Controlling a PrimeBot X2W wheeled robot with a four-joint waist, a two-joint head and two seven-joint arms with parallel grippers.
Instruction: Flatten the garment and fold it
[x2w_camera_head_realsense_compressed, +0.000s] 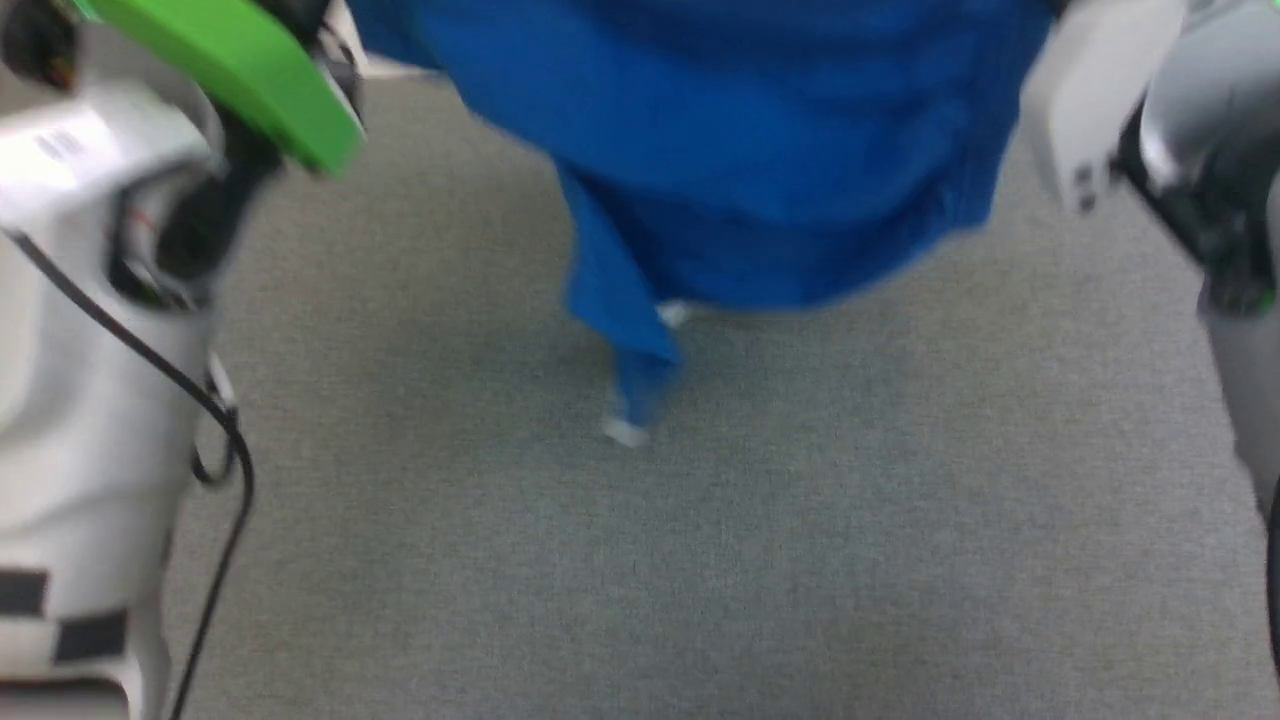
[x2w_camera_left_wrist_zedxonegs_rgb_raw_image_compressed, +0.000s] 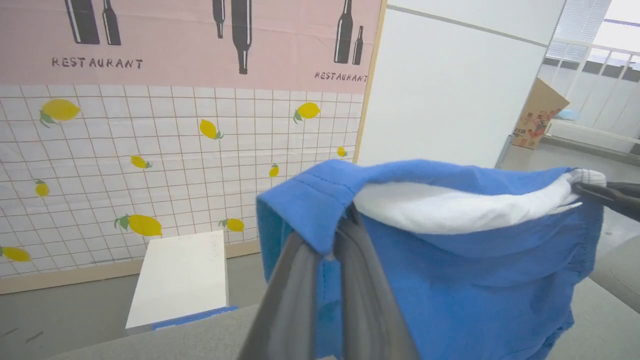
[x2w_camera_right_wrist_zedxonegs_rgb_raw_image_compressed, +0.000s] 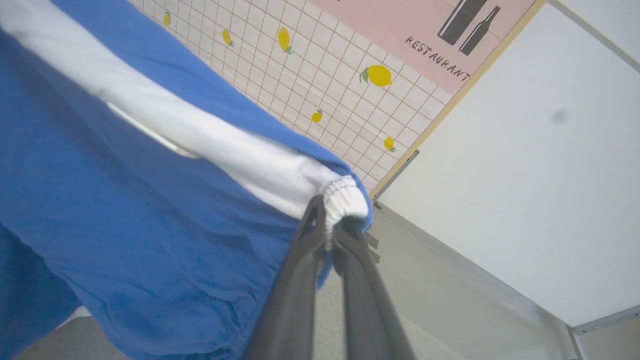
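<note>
1. Left wrist view: the left end effector (x2w_camera_left_wrist_zedxonegs_rgb_raw_image_compressed: 330, 240) is clamped tight on a blue hemmed corner of the blue shorts (x2w_camera_left_wrist_zedxonegs_rgb_raw_image_compressed: 450, 285), which drape to its right.
2. Right wrist view: the right end effector (x2w_camera_right_wrist_zedxonegs_rgb_raw_image_compressed: 332, 217) is pinched closed on the gathered end of the shorts' white stripe (x2w_camera_right_wrist_zedxonegs_rgb_raw_image_compressed: 200, 135); the cloth spreads away to its left.
3. Head view, blurred: the shorts hang above the grey counter (x2w_camera_head_realsense_compressed: 800, 560), a narrow fold trailing down toward it; contact cannot be told.
</note>
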